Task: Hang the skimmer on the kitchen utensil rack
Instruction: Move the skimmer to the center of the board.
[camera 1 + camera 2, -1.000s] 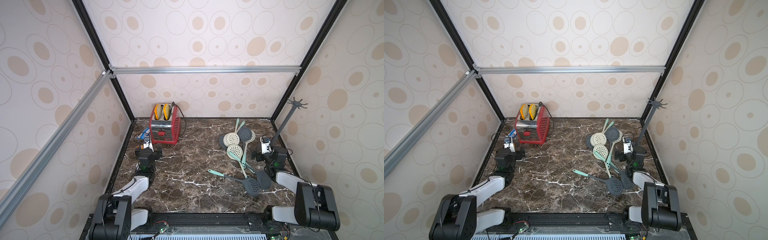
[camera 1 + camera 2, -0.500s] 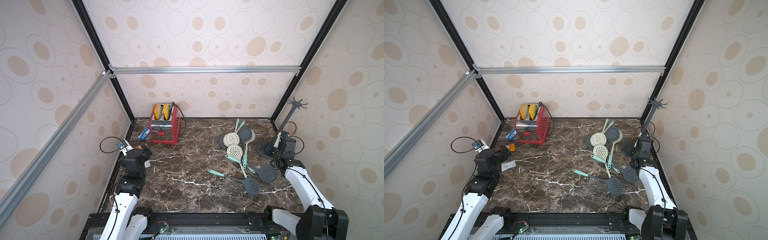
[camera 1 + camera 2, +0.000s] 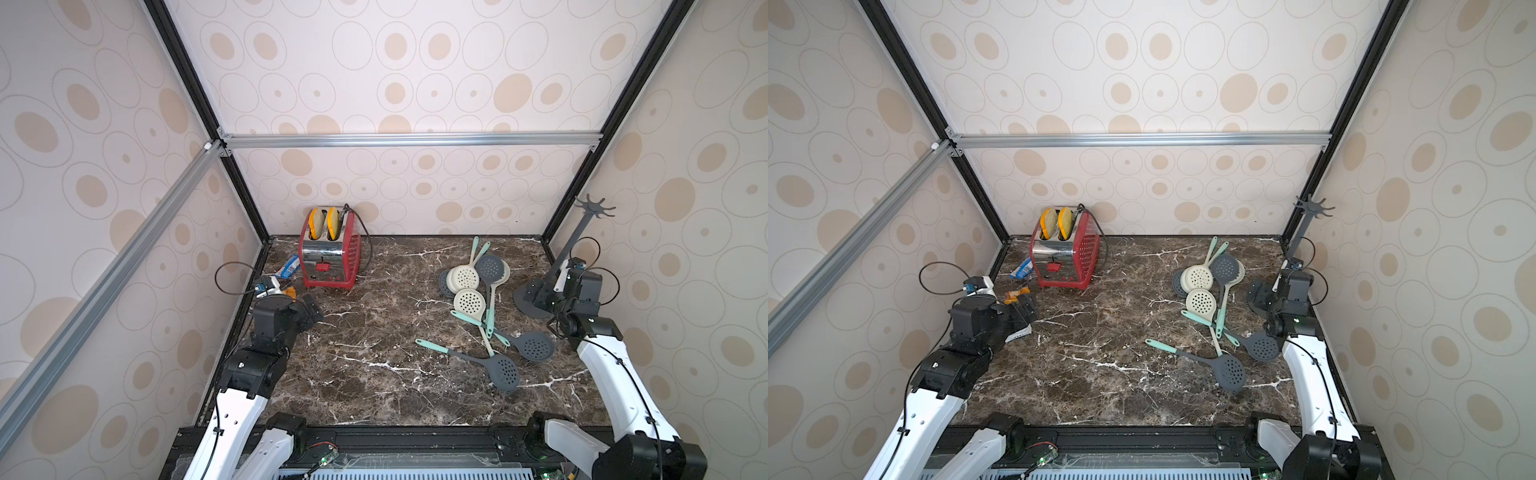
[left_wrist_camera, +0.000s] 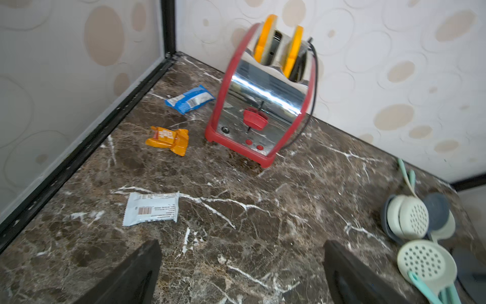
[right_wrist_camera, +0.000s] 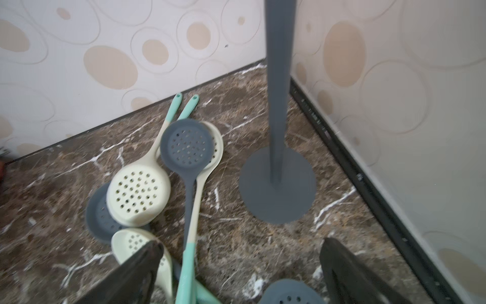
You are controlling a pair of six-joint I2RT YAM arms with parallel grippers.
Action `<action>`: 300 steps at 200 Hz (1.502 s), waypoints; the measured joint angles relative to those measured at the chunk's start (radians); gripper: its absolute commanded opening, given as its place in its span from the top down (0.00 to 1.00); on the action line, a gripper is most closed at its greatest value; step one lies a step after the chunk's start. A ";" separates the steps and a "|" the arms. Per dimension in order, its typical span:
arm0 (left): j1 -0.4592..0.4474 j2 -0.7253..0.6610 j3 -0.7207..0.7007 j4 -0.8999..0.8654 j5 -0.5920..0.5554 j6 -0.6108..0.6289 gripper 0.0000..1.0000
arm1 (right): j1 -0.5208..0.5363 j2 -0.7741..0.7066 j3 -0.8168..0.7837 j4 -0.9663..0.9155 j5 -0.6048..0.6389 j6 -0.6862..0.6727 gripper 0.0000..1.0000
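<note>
Skimmers (image 3: 464,277) lie in a loose heap right of centre in both top views, all flat on the brown marble countertop (image 3: 374,332).

At the left edge of the marble, the left gripper (image 3: 311,309) hangs over the surface. Its jaws are spread wide with nothing between them. Beside it lie three snack wrappers: a blue wrapper (image 4: 190,99), an orange wrapper (image 4: 168,139) and a pale wrapper (image 4: 151,209).

Left of centre, against the back wall, stands a red-and-chrome toaster (image 3: 330,259) with two yellow-edged slices upright in its slots.

In the heap, cream and grey perforated heads overlap, and two mint-tipped handles point at the back wall. Toward the lower right, a grey skimmer (image 3: 505,372) lies apart from the heap, its mint handle pointing left. Another grey skimmer head (image 3: 533,345) lies just beside the right arm.

At the right edge, the kitchen utensil rack (image 3: 575,237) stands near the side wall, and its hook crown (image 3: 592,208) reaches the upper right.

The right gripper (image 3: 543,297) sits in front of the rack's round base, with its jaws wide and empty. In its wrist view one finger (image 5: 136,271) overlaps a cream head, but I cannot tell whether they touch.
</note>
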 measured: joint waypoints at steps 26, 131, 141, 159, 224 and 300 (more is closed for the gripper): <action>-0.109 0.010 0.004 -0.019 0.019 0.029 0.01 | 0.000 0.010 0.000 0.090 0.111 -0.084 0.09; -0.243 0.113 0.017 0.032 0.187 0.082 0.01 | -0.076 0.376 0.021 0.451 0.177 -0.348 0.11; -0.243 0.112 0.019 0.032 0.194 0.082 0.02 | -0.093 0.410 0.026 0.474 0.163 -0.356 0.13; -0.243 0.110 0.020 0.032 0.208 0.081 0.07 | -0.107 0.457 0.041 0.517 0.121 -0.370 0.18; -0.243 0.100 0.020 0.033 0.220 0.081 0.10 | -0.130 0.585 0.080 0.641 0.027 -0.368 0.56; -0.243 0.104 0.020 0.045 0.194 0.081 0.11 | -0.115 0.584 0.035 0.712 -0.069 -0.395 1.00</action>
